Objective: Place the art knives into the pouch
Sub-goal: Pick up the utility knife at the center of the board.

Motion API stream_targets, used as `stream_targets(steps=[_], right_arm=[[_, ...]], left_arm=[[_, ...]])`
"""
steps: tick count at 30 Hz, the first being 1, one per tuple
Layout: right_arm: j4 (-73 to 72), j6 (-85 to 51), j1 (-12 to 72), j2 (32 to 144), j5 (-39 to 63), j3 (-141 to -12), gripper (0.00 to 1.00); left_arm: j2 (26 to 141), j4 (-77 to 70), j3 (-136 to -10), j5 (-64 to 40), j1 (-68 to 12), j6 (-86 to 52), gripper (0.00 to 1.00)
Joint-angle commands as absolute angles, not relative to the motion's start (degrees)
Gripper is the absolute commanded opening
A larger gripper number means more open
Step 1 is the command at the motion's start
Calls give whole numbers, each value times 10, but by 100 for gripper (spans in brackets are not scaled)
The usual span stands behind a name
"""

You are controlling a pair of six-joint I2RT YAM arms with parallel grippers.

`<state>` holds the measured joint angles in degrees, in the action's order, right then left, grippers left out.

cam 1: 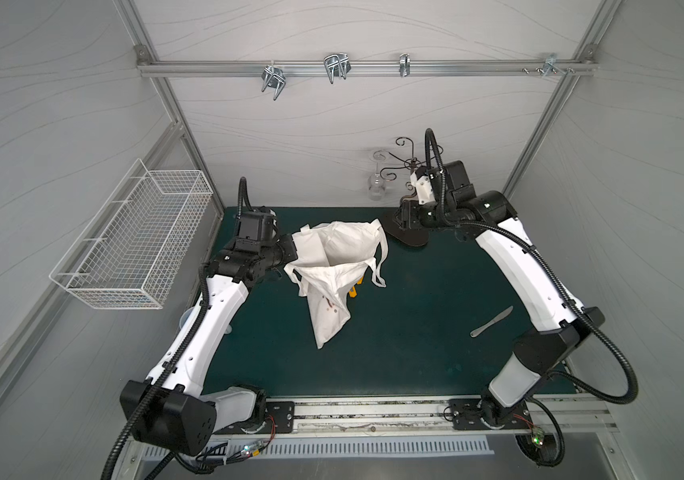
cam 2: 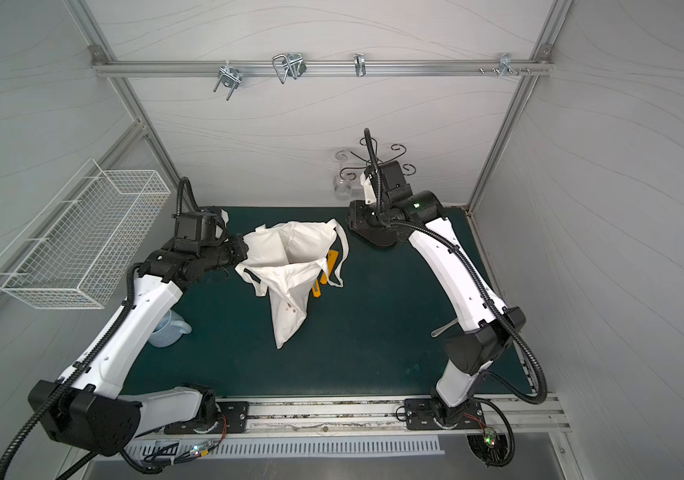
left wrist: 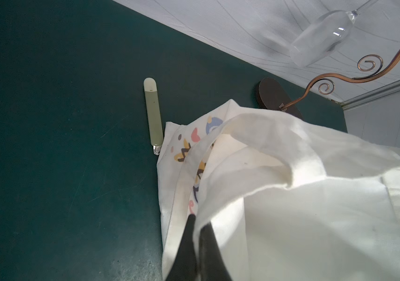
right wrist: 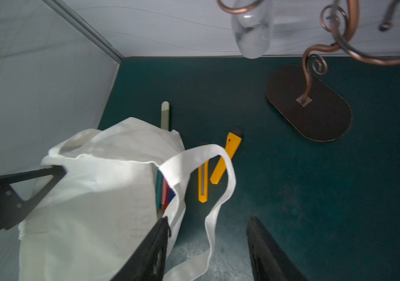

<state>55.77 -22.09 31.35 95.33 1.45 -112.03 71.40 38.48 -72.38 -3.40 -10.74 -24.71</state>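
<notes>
The cream-white pouch [cam 1: 332, 307] [cam 2: 286, 316] stands slumped with its mouth open in the middle of the green mat. My left gripper [cam 1: 292, 249] [left wrist: 199, 223] is shut on the pouch's [left wrist: 315, 219] rim, with fabric pinched between its dark fingers [left wrist: 186, 243]. Two yellow art knives [right wrist: 203, 180] [right wrist: 225, 158] lie side by side on the mat just beside the pouch [right wrist: 97, 194], partly under a loop handle [right wrist: 194, 155]. My right gripper [right wrist: 208, 226] [cam 1: 396, 220] hovers open near them; the handle strap hangs loosely clear of its fingers [right wrist: 259, 240].
A pale green pen-shaped cutter [left wrist: 153, 114] lies at the pouch's far side. A copper scroll stand with a dark oval base [right wrist: 325, 121] holds a hanging glass [right wrist: 252, 31]. A grey butter knife [cam 1: 492, 322], a white wire basket [cam 1: 132, 241] and a blue jug [cam 2: 168, 328] are nearby.
</notes>
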Motion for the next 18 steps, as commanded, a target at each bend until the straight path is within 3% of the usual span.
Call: stream_targets(steps=[1, 10, 18], right_arm=[[544, -248, 304, 970, -10, -1050, 55], [460, -290, 303, 1056, -2, -945, 54], [413, -318, 323, 1190, 17, -989, 55]], left_arm=[[701, 361, -721, -29, -102, -252, 0], [680, 361, -704, -27, -93, -258, 0], [662, 364, -695, -28, -84, -261, 0]])
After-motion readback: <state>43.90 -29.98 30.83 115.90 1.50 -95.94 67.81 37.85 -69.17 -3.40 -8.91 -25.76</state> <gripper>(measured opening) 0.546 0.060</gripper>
